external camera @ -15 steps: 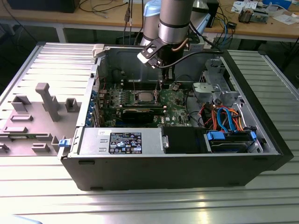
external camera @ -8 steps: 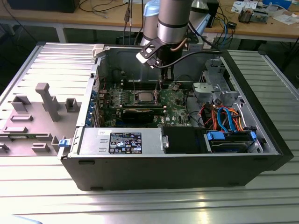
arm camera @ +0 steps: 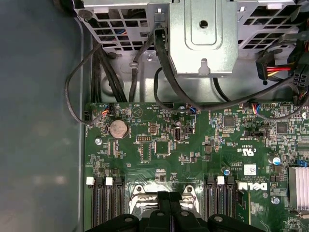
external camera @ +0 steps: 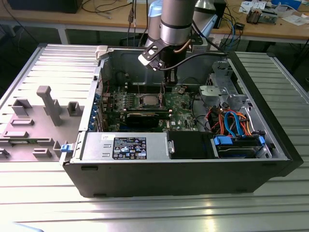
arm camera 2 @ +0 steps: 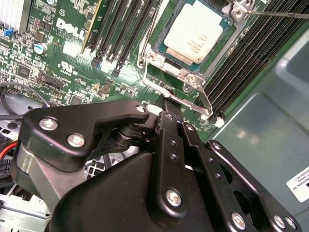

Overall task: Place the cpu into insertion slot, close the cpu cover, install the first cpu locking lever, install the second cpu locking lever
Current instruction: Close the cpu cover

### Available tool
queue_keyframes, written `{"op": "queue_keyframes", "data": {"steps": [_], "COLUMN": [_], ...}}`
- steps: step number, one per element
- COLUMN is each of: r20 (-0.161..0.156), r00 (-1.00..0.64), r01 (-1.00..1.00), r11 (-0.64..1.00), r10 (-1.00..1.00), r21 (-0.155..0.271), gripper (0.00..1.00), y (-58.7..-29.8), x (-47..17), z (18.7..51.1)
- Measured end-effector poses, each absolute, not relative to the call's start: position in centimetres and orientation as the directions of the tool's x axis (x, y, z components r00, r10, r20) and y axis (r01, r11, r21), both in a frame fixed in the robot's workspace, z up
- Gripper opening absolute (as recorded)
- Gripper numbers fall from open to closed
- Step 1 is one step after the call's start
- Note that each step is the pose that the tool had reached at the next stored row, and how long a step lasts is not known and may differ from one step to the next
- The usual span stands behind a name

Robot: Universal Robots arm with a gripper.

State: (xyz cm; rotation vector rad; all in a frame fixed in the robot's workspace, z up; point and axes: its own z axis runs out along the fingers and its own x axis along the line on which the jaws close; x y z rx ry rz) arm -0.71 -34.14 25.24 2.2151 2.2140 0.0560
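Note:
The cpu (arm camera 2: 195, 31), a silver-topped square chip, lies flat in the insertion slot (arm camera 2: 150, 48) on the green board. The cpu cover (arm camera 2: 190, 77), a thin silver frame, lies around the chip. A thin wire lever (arm camera 2: 205, 99) runs along the socket's near side, and another (arm camera 2: 282, 14) sticks out past its far corner. My gripper (arm camera 2: 167, 102) hangs over the board just beside the socket, black fingers together with nothing seen between them, tips close to the near lever. In the exterior view the gripper (external camera: 170, 79) is inside the case, above and just to the exterior view's right of the cpu (external camera: 148, 100).
Black memory slots (arm camera 2: 256, 53) flank the socket on both sides. A metal drive cage (arm camera: 203, 34) with black cables (arm camera: 96, 72) stands beyond the board. The power supply box (external camera: 128, 146) with a white label and case walls (external camera: 96, 77) enclose the space.

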Motion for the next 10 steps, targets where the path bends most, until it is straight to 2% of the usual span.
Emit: {"op": "queue_keyframes", "data": {"steps": [10], "r20": [0.019], "r00": [0.0], "r01": [0.999], "r11": [-0.001], "r10": [1.0], "r21": [0.032], "gripper": [0.11], "y": [-34.14], "x": [-1.33], "z": [25.24]}}
